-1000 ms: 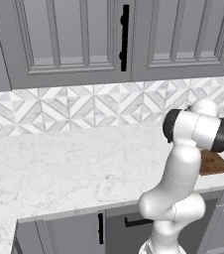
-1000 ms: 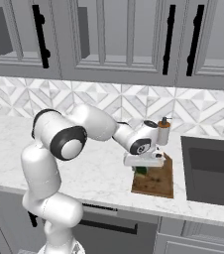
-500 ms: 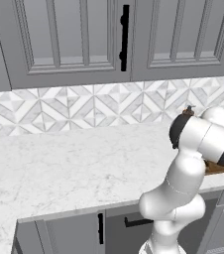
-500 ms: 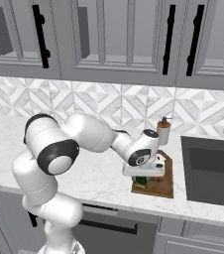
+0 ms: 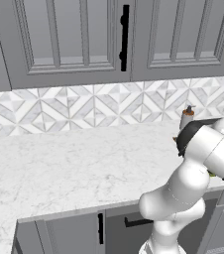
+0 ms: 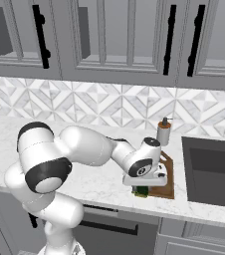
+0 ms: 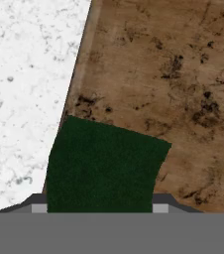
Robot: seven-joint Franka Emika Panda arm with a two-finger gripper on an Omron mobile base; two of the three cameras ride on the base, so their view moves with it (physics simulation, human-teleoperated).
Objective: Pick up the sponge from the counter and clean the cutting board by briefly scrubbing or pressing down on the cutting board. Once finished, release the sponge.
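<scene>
Since a second ago the arm has swung lower and nearer the counter's front edge, carrying the gripper (image 6: 143, 188) down onto the near end of the cutting board (image 6: 168, 175). The gripper is closed on the sponge (image 7: 104, 166), dark green face toward the camera, held between the fingers (image 7: 159, 206). In the hand view the sponge lies over the board's edge beside the white counter (image 7: 25, 89). A small brown-capped bottle (image 6: 164, 132) stands just behind the board, with a sink (image 6: 214, 172) to the right.
</scene>
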